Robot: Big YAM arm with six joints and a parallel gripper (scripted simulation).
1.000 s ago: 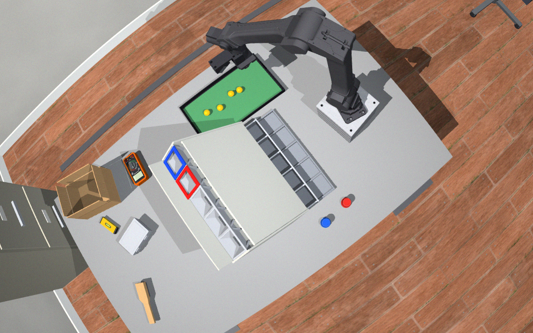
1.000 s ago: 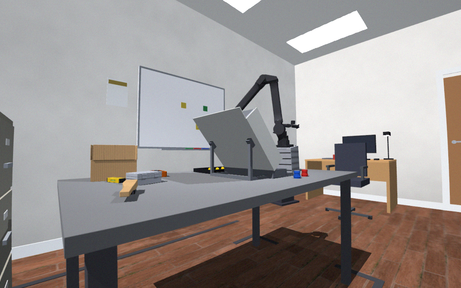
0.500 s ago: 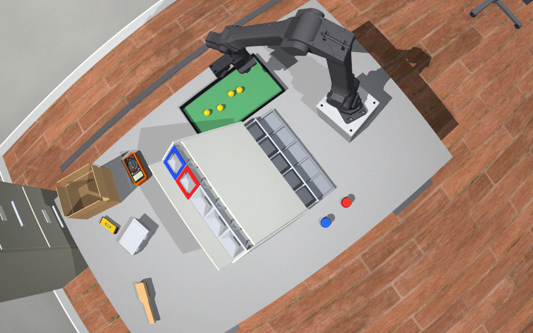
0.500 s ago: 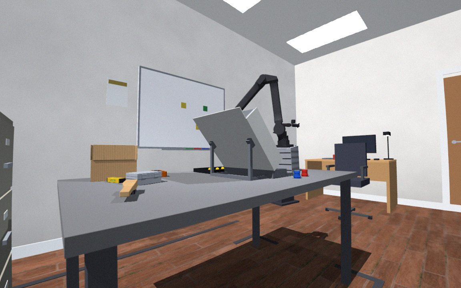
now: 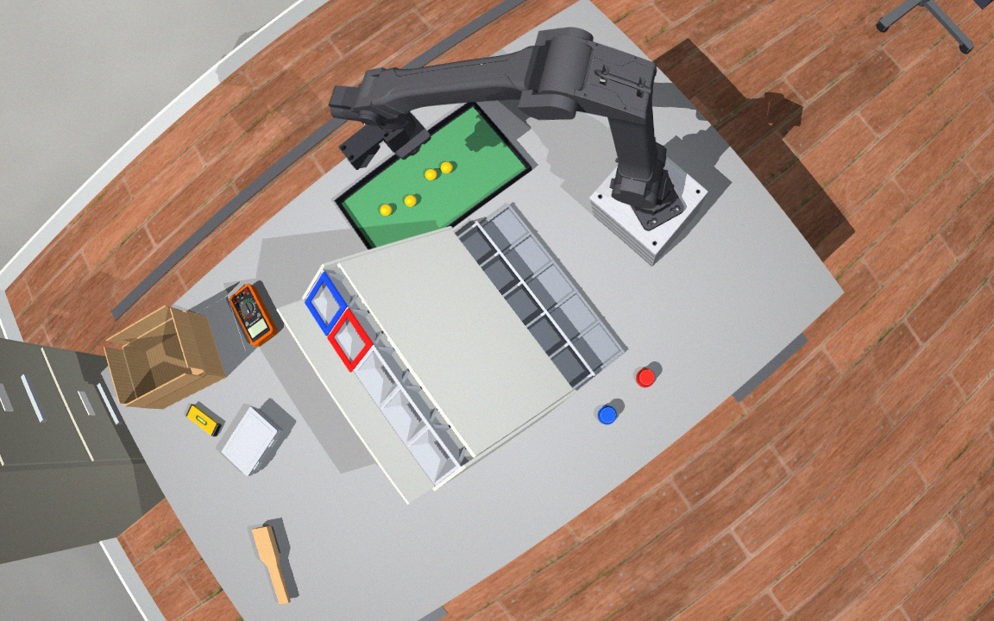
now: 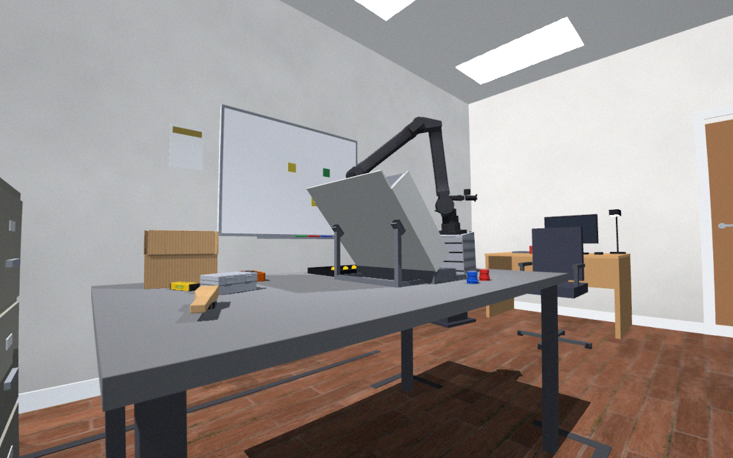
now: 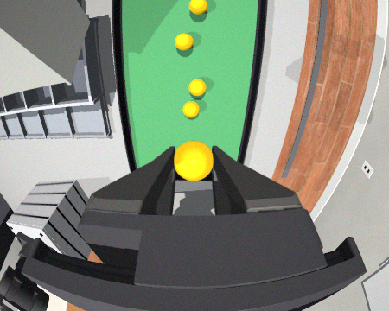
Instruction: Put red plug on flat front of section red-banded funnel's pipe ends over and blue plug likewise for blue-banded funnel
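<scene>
My gripper (image 7: 194,154) is shut on a yellow marble (image 7: 194,160) and holds it high above the far end of the green marble tray (image 5: 437,178). It doesn't show in the overhead view (image 5: 380,147). Several more yellow marbles (image 5: 410,199) lie in the tray. The blue-banded funnel (image 5: 325,302) and the red-banded funnel (image 5: 349,340) sit at the top of the tilted white cover (image 5: 454,340). A row of grey sections (image 5: 543,297) lies at the cover's lower edge. The red plug (image 5: 644,377) and the blue plug (image 5: 607,414) stand on the table beyond the row's end.
Plain white funnels (image 5: 404,417) continue the funnel row. An orange multimeter (image 5: 254,312), a cardboard box (image 5: 160,356), a yellow level (image 5: 203,417), a white case (image 5: 250,440) and a wooden brush (image 5: 273,561) lie left of the cover. The arm's base (image 5: 647,208) stands at the table's right back.
</scene>
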